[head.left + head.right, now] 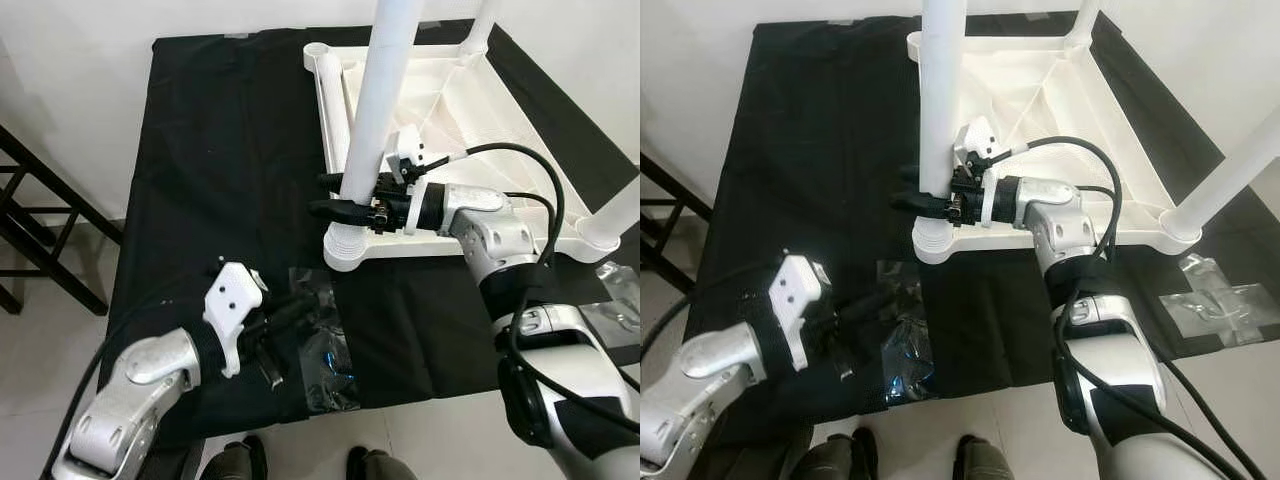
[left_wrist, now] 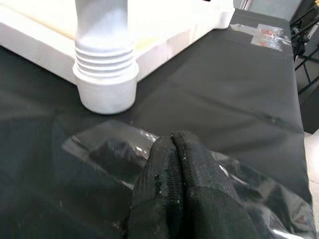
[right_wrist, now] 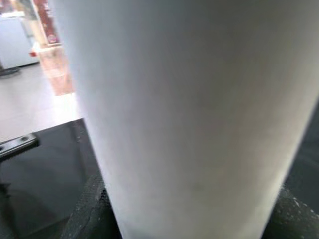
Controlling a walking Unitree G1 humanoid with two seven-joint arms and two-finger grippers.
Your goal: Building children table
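Gripping a table leg at its socket

The right gripper (image 1: 345,197) was closed around the upright leg (image 1: 375,110), just above the threaded corner socket (image 1: 347,246) of the upturned tabletop (image 1: 455,90). The left gripper (image 1: 290,318), fingers pressed together and holding nothing as far as I could see, rested on a clear bag (image 1: 325,350). If the leg tilted, the thread could probably jam. A black cloth (image 1: 200,150) covered the surface, beside a white wall and pale floor tiles.

tabletop (image 1: 440,90) upturned on cloth (image 1: 220,150) | bag (image 1: 325,350) before its near-left leg (image 1: 375,110)
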